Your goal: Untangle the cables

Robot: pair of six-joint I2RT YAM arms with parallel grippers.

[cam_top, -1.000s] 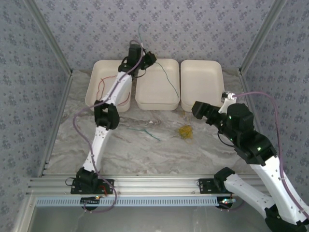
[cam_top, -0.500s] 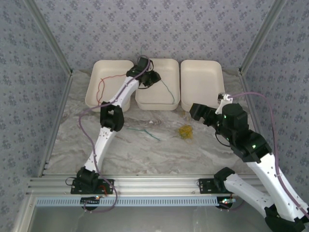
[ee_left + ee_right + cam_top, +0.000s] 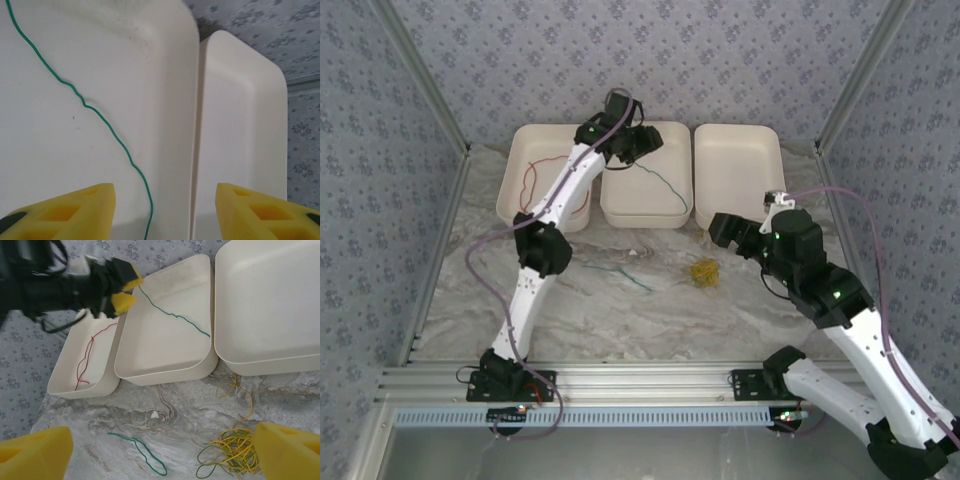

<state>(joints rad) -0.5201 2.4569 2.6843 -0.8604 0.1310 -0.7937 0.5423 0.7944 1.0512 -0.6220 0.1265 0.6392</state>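
Ok, marble-look table (image 3: 620,320), grey-white veining, boxed in on 3 sides by blue-grey floral wallpaper (image 3: 660,60). There are alu posts (image 3: 428,90) up the corners & an alu rail (image 3: 650,380) along the near edge. Three white trays sit in a row at the back: left tray (image 3: 510,205), mid tray (image 3: 645,210), right tray (image 3: 735,190), side by side, rims just about touching.

Left arm is stretched far fwd, left gripper (image 3: 642,143) over the back of the mid tray. In the wrist view the jaws are apart, yellow fingertips (image 3: 65,215) w/ a clear gap, nothing pinched. The green cable (image 3: 100,116) lies wavy on the tray floor & runs out of frame under that gap. From above it crosses the mid tray diagonally toward the near right corner.

Red cable (image 3: 528,180) is in the left tray, looping along its floor.

Out on the table, a second green cable (image 3: 620,272) lies loose in front of the mid tray. A yellow tangle (image 3: 704,271) sits near the right tray's near left corner. The right wrist view shows a green strand looped in w/ the yellow.

Right gripper (image 3: 720,228) hangs near the tangle, slightly behind & to its right, jaws spread wide, holding nothing
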